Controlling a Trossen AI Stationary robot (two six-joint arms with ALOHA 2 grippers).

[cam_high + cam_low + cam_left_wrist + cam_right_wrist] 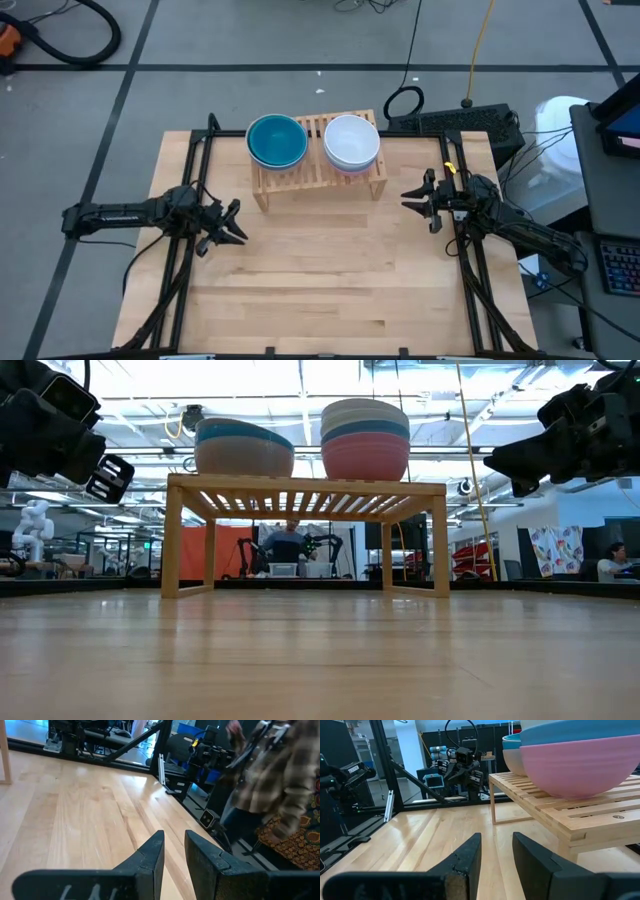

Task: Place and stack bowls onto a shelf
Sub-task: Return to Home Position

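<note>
Right wrist view: gripper [496,839] slightly parted, empty

One shelf [318,172] on one bench [330,270]. On shelf, two bowl stacks: blue-topped stack [277,140], at least two bowls showing; white-topped stack [351,141], at least three. Exact bowl total hidden. Two pincers flanking shelf: left pincer [236,222], right pincer [412,199].

Slatted wooden shelf [318,180] stands mid far edge of table [320,270], bearing two upright nested bowl stacks: blue-topped stack [276,140] toward left edge, white-topped stack [351,141] toward right.
</note>
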